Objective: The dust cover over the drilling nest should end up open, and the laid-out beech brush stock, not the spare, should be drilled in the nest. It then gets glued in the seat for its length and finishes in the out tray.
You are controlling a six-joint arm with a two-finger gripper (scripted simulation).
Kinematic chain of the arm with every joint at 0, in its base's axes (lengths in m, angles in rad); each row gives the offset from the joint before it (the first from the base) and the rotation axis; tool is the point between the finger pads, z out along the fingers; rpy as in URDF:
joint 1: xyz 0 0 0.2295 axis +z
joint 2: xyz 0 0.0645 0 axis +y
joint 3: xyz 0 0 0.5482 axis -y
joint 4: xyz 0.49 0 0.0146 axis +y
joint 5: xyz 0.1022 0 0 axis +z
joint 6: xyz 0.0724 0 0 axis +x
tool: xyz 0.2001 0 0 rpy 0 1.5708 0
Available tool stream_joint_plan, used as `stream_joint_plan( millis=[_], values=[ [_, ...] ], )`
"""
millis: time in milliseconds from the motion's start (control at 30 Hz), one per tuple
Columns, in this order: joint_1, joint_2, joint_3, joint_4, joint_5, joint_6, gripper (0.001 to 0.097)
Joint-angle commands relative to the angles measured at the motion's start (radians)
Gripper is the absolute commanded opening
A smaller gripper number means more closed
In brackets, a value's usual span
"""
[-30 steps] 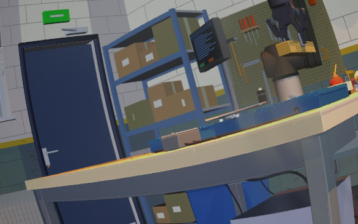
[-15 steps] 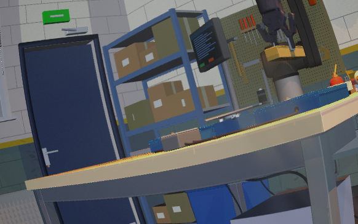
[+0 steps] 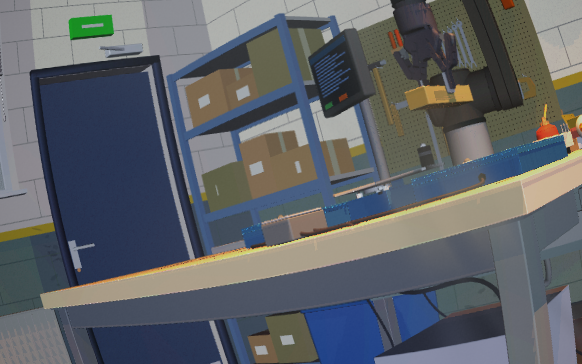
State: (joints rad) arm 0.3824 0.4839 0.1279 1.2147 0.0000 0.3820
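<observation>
High over the far end of the bench, the beech brush stock, a pale yellow-brown block, hangs level in my closed gripper. It is well above the blue fixtures on the bench top. A thin flat panel rests on the fixtures below, slightly raised at one end. From this low angle the nest, the glue seats and the out tray are hidden behind the fixture walls.
The base of my arm stands right behind the gripper. A monitor on a pole is to its left. A grey-tan box sits at the near end of the fixtures. A red oil can stands far right.
</observation>
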Motion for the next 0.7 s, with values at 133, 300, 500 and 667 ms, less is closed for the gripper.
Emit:
stream_joint_plan(
  millis=[133,300,500,667],
  values=[
    [-0.033,-0.039,-0.055,-0.02,0.0,-0.032,0.008],
    [-0.071,-0.078,-0.114,-0.039,0.0,-0.07,0.008],
    [-0.123,-0.126,-0.183,-0.061,0.0,-0.122,0.008],
    [-0.172,-0.165,-0.238,-0.076,0.0,-0.171,0.008]
  ],
)
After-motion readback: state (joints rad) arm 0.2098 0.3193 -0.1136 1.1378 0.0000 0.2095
